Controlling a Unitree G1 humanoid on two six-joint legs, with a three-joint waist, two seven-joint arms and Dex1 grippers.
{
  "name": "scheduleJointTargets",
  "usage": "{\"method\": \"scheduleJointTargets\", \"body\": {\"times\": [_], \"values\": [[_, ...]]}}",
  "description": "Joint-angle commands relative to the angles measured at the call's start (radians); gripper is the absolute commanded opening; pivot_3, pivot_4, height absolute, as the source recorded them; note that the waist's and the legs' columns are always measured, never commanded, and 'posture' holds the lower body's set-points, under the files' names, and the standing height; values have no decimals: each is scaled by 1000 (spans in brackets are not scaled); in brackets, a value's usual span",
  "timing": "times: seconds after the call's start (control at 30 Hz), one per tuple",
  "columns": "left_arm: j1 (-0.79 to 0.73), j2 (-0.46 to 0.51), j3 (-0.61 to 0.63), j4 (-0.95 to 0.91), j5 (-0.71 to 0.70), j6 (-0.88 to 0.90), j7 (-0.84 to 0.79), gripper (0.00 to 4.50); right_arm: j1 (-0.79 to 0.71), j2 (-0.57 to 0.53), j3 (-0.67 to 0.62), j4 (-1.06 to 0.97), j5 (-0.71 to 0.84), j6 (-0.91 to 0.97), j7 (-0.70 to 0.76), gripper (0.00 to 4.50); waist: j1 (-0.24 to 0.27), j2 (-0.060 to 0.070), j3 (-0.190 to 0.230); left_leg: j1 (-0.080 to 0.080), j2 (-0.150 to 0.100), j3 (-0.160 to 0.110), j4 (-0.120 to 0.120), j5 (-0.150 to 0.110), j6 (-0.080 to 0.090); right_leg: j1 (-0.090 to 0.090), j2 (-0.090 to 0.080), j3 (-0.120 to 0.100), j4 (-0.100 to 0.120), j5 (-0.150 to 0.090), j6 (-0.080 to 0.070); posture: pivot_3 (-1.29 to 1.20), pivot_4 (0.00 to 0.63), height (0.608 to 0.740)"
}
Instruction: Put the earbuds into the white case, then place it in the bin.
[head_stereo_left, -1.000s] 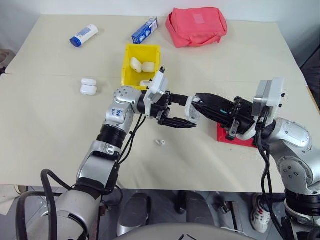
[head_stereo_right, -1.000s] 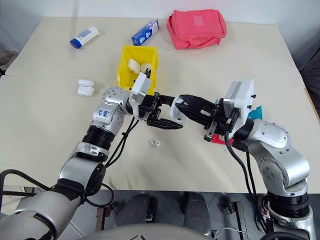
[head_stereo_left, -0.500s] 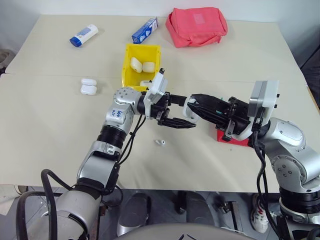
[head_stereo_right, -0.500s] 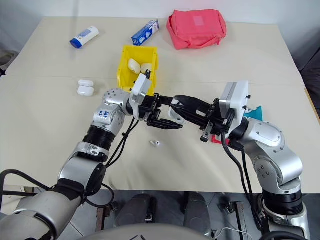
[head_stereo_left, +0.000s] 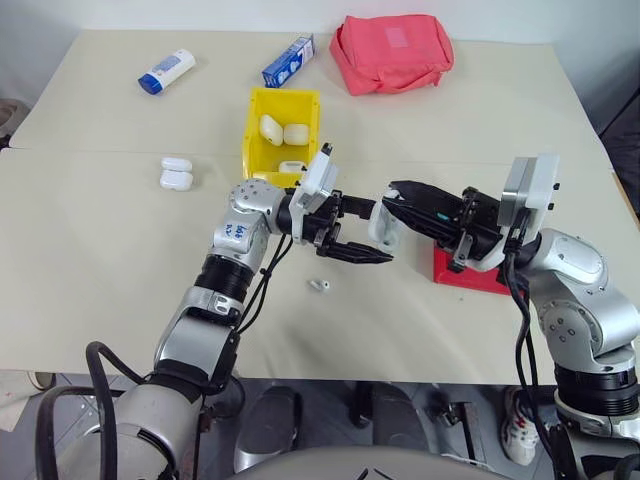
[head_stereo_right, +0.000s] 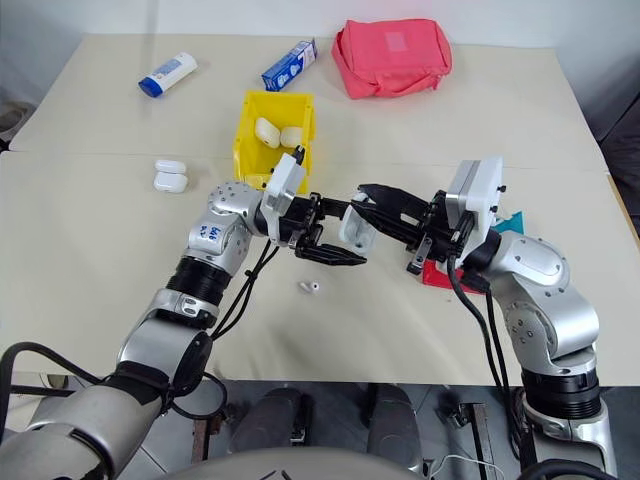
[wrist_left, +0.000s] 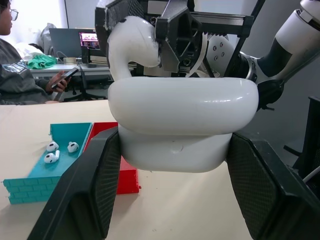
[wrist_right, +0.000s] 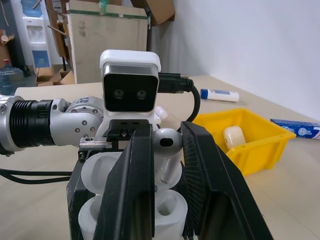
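Note:
My left gripper (head_stereo_left: 362, 236) is shut on the white case (head_stereo_left: 381, 222), held level above the table with its lid open. In the left wrist view the case (wrist_left: 182, 125) sits between both fingers (wrist_left: 87, 190). My right gripper (head_stereo_left: 392, 191) reaches in from the right and is shut on one of the earbuds (wrist_right: 167, 145), right over the case's open wells (wrist_right: 100, 175). Another earbud (head_stereo_left: 320, 286) lies on the table below the grippers. Behind the left arm stands the yellow bin (head_stereo_left: 255, 140), which holds three white cases.
Two more white cases (head_stereo_left: 177, 173) lie left of the bin. A red and teal tray (wrist_left: 30, 175) with three earbuds stands under my right arm. At the far edge lie a white tube (head_stereo_left: 167, 71), a blue box (head_stereo_left: 289, 60) and a red pouch (head_stereo_left: 392, 52). A person (wrist_left: 15, 75) sits beyond the table.
My right forearm has shifted a little, while its fingertips stay over the case. The left arm has shifted slightly too.

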Motion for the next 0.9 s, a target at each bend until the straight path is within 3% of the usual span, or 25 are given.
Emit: {"method": "scheduleJointTargets", "body": {"times": [0.03, 0.9], "values": [[-15, -16, 1, -79, -38, -6, -35, 2797, 9, 3, 0, 18, -25, -1, -8, 429, 0, 0, 0, 0, 0, 0, 0, 0, 0, 0, 0, 0, 0, 0, 0, 0, 150, 740], [-40, -9, 38, -1, -23, -35, -2, 2797, 57, -3, -34, -36, 2, 17, -36, 429, 1, 0, 0, 0, 0, 0, 0, 0, 0, 0, 0, 0, 0, 0, 0, 0, 150, 740]]}}
